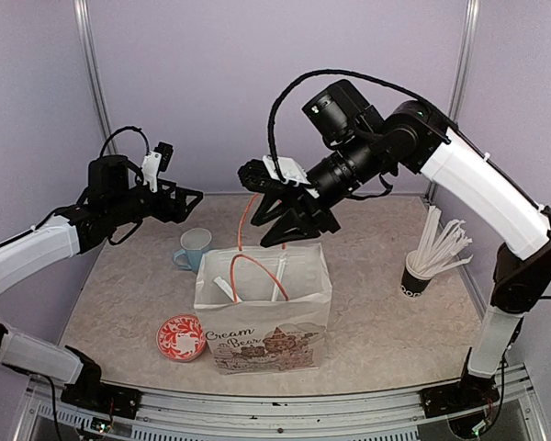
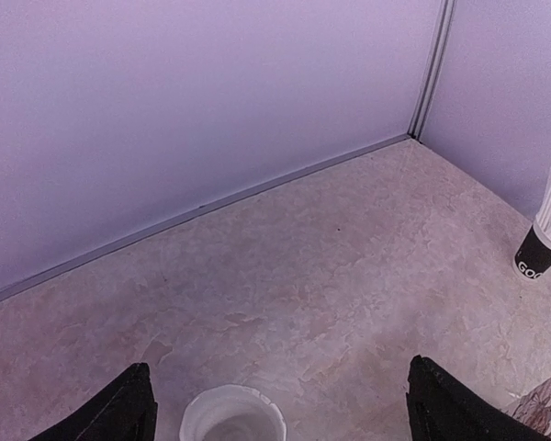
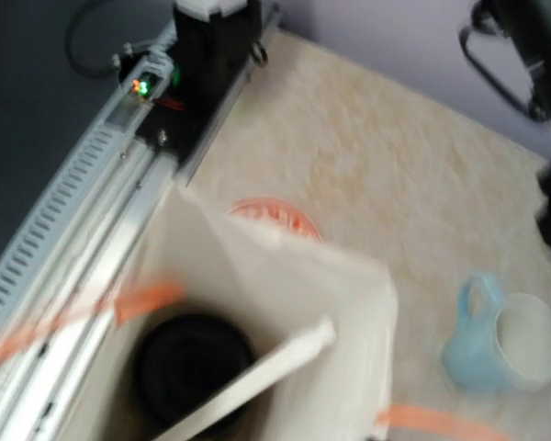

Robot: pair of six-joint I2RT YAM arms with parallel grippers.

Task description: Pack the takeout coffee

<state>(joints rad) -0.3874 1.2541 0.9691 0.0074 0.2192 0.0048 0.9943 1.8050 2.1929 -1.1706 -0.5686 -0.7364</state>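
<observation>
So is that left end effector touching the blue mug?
Apart. In the left wrist view the left end effector hangs open, with table showing between each finger and the blue mug.

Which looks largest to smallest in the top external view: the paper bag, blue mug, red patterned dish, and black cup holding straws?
1. Largest by far: paper bag.
2. Next: red patterned dish and blue mug, too alike to rank.
3. Smallest: black cup, not counting its straws.
</observation>
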